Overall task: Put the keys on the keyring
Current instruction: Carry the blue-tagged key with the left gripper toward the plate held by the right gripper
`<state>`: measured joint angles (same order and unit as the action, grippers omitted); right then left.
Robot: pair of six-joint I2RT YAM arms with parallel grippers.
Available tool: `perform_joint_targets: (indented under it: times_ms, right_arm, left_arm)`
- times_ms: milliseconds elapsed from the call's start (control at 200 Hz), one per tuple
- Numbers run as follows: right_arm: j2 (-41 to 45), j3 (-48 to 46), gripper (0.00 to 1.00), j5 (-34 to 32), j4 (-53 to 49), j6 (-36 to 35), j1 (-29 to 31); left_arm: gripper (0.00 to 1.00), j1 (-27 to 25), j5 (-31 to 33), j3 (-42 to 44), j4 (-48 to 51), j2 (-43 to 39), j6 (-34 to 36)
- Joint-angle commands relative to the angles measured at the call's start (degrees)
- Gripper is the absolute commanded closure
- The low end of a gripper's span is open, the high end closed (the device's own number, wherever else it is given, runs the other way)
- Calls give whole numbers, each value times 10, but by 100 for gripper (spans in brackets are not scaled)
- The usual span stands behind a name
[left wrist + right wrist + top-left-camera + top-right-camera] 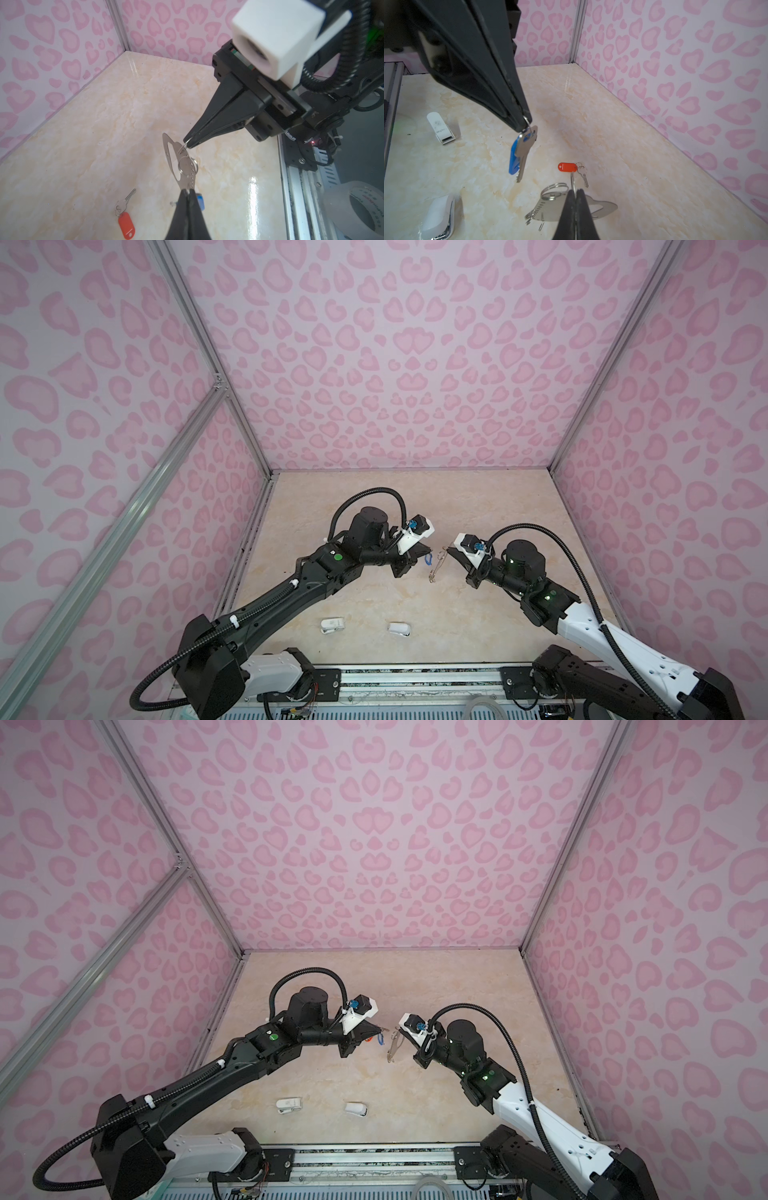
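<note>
Looking through the right wrist view, we saw the left gripper (524,124) clamped shut on the split ring (529,127) of the blue-tagged key (522,152), which hung clear of the table (612,128). Our right gripper (575,192) was pinched closed on a wire ring (572,179) of the keyring (550,209), holding it aloft. The red-tagged key (568,167) lay on the table.

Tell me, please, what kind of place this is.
Probably a robot test booth: walls with a pink heart print on an aluminium frame enclose a marble-look table, and a left arm and a right arm stand on a rail at its front edge.
</note>
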<state>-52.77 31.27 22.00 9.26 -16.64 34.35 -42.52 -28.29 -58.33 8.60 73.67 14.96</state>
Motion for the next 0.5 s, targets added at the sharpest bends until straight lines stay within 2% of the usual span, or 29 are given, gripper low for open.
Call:
perform_joint_targets:
  times_ms: [0, 495]
  right_arm:
    - [2, -6, 100, -9, 40, 15, 5]
    - [6, -7, 100, -2, 39, 15, 7]
  left_arm:
    - [96, -5, -11, -15, -22, 15, -16]
    - [97, -23, 23, -59, 9, 63, -29]
